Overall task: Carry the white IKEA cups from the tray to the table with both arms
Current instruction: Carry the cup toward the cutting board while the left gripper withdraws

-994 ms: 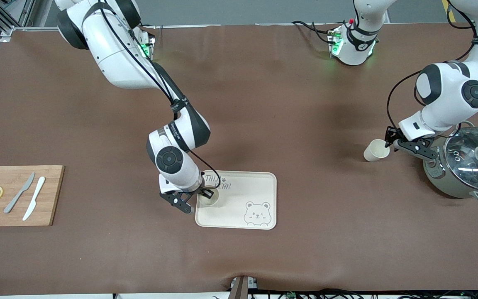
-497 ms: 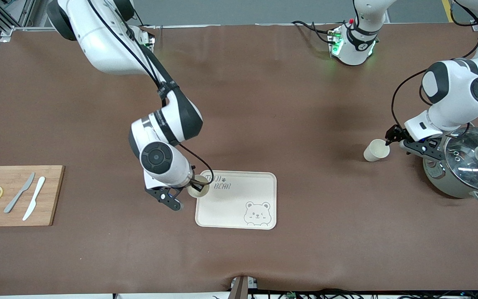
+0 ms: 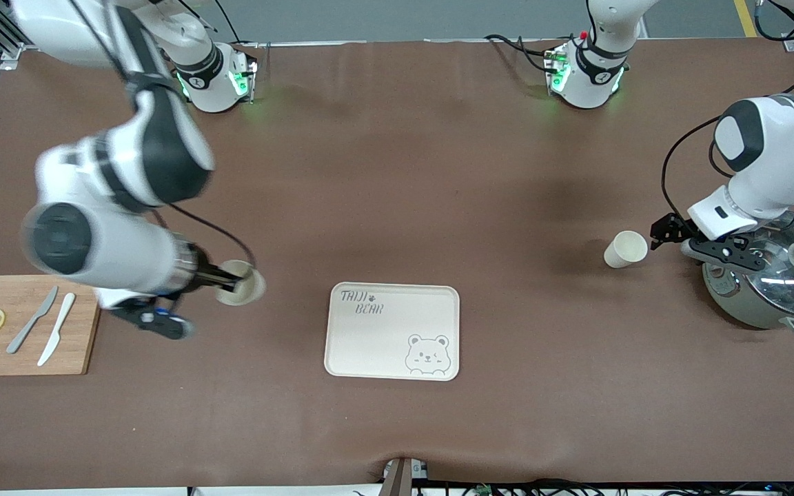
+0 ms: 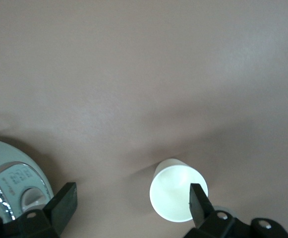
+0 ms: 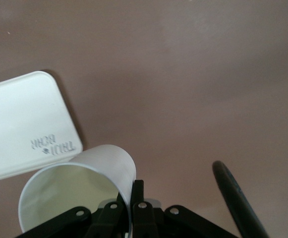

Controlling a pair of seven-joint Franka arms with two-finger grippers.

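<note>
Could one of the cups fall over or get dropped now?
Maybe. The right gripper pinches only the rim of its cup, up in the air and tilted, so it might slip. The other cup stands on the table well below the open left gripper, which is unlikely to knock it.

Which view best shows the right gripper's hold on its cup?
The right wrist view: right gripper pinches the cup by its rim wall. The front view shows it blurred, over the table. The left wrist view misses it.
</note>
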